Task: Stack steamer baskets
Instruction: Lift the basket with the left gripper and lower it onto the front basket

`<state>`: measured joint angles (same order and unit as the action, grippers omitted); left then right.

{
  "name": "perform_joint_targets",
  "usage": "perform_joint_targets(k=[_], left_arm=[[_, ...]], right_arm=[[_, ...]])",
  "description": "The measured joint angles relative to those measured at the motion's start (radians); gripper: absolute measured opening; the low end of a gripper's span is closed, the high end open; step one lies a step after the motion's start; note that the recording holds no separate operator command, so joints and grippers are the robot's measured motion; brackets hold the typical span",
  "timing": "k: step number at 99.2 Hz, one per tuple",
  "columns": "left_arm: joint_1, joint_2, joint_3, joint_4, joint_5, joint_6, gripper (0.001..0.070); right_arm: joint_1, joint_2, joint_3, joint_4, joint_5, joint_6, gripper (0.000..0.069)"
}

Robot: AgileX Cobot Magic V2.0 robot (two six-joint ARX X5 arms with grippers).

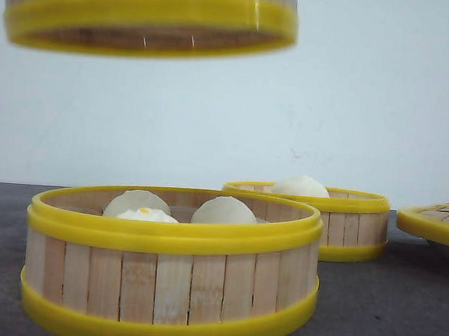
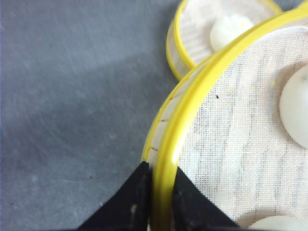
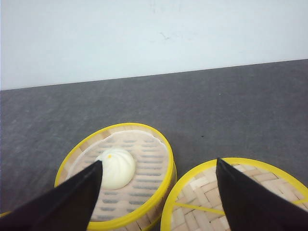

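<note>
One basket [image 1: 151, 18] hangs in the upper left of the front frame, level, its round axis upright, above the table [image 1: 399, 322]. The left gripper [image 2: 161, 202] is clamped on its yellow rim, one black finger [image 2: 130, 204] outside the wall and one inside; white buns [image 2: 296, 108] lie on its cloth liner. A second basket [image 1: 170, 269] with three buns sits lower centre, upright. A third [image 1: 344, 224], holding one bun, stands mid-right behind it. The right gripper [image 3: 156, 192] hovers spread wide, holding nothing, above that basket and the woven lid [image 3: 202, 197].
</note>
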<state>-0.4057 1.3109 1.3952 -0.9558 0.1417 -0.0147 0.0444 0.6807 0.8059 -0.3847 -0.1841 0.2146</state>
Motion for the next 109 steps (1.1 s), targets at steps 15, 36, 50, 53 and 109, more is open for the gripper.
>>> perform_joint_targets(k=[15, 36, 50, 53, 109], left_arm=[[-0.027, 0.001, -0.108, 0.1, -0.015, -0.008, 0.0025], [-0.031, 0.014, -0.237, 0.197, -0.019, -0.035, 0.0025], [-0.035, 0.044, -0.262, 0.235, -0.019, -0.053, 0.0025], [-0.036, 0.053, -0.262, 0.244, -0.016, -0.055, 0.0025], [-0.07, 0.148, -0.262, 0.254, -0.013, -0.069, 0.0025]], right_arm=[[0.0, 0.0, 0.0, 0.0, 0.0, 0.003, 0.0466], [0.0, 0.0, 0.0, 0.0, -0.008, 0.008, 0.0466], [0.0, 0.0, 0.0, 0.0, -0.023, 0.011, 0.0466], [0.0, 0.0, 0.0, 0.0, -0.024, 0.011, 0.0466], [0.0, 0.0, 0.0, 0.0, -0.023, 0.018, 0.0466]])
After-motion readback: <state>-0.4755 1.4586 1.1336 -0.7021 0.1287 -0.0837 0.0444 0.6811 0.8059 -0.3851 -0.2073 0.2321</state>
